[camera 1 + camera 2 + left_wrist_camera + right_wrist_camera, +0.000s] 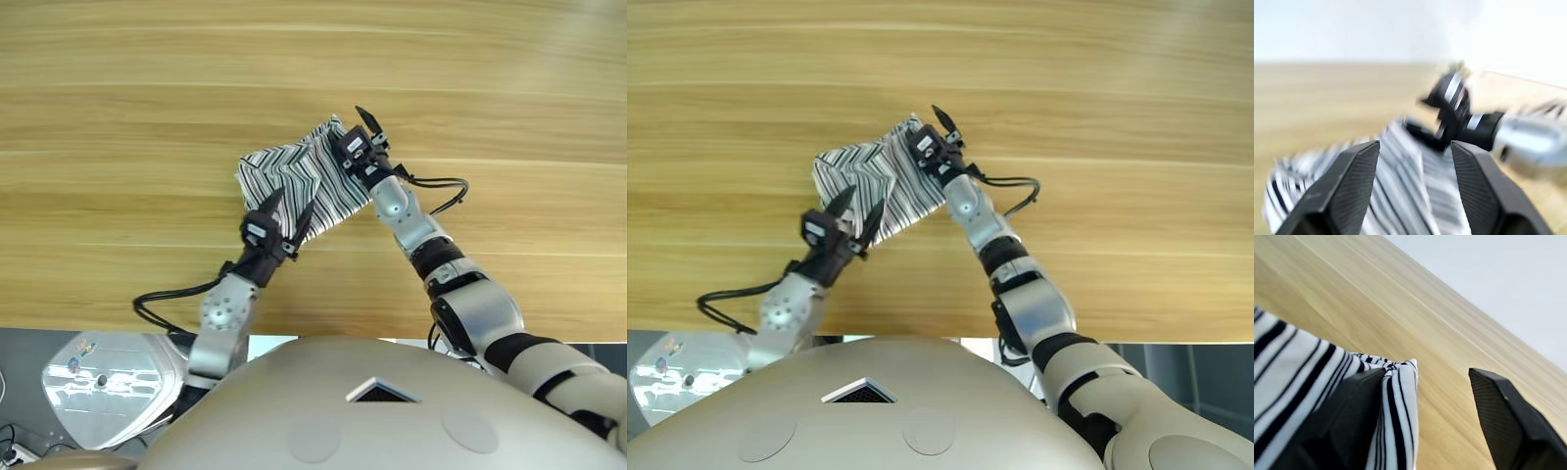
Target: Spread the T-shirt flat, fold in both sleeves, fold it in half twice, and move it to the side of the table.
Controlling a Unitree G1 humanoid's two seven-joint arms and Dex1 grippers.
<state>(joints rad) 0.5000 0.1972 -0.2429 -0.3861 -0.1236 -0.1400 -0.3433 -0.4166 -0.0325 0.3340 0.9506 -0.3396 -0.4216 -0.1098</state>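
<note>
Folding looks all but done: the T-shirt (299, 186) lies as a small, slightly rumpled striped packet near the middle of the counter (118, 117). The step in hand is therefore probably tidying the last half-fold or getting ready to shift the packet sideways. The left tool (292, 203) sits at the packet's near edge with its jaws partly open, over the cloth but holding nothing. The right tool (350, 122) is at the far right corner, spread wide. In the right wrist view one jaw lies against the striped fabric, the other stands over bare wood, and the corner's puckered tip pokes out between them. Neither tool has closed on the cloth. The next move, as I judge it, calls for both tools to pinch through all the layers at their edges, and then to lift or slide together so the stack does not splay open on its way to the counter's side.
</note>
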